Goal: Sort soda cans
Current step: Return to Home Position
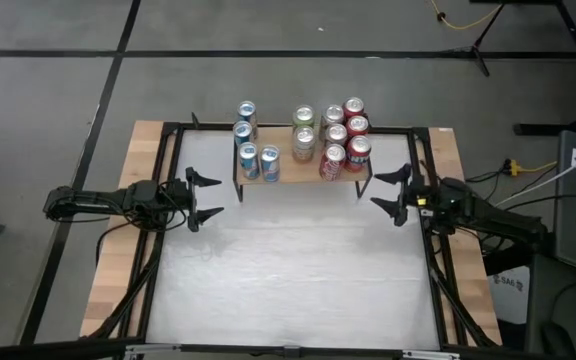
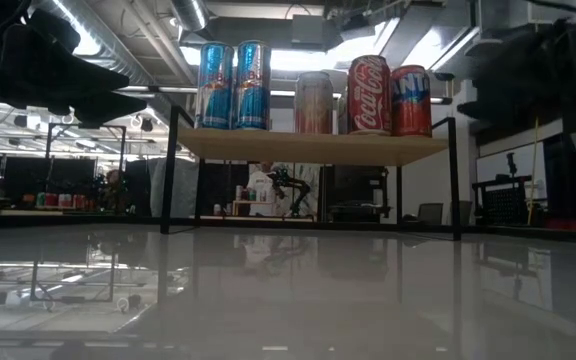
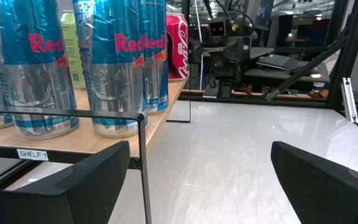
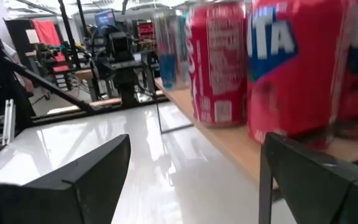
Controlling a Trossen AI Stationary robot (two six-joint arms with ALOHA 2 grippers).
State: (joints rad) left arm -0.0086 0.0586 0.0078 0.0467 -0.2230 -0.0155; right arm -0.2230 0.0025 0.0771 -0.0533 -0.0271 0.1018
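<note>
I read left claw (image 1: 218, 196) fingers apart, empty, near shelf's (image 1: 298, 181) left end. Right claw (image 1: 376, 190) likewise apart, empty, near right end. Soda cans (image 1: 334, 133), about 12, stand on shelf: blue left, pale middle, red right.

Risk: homing arc that swings inward clips shelf post, jolts board, topples tall blue cans (image 3: 120, 68), dominoes rows. I'd back straight off first.

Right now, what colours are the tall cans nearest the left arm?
Tall cans: blue and silver, red lettering; left wrist view shows best.
</note>
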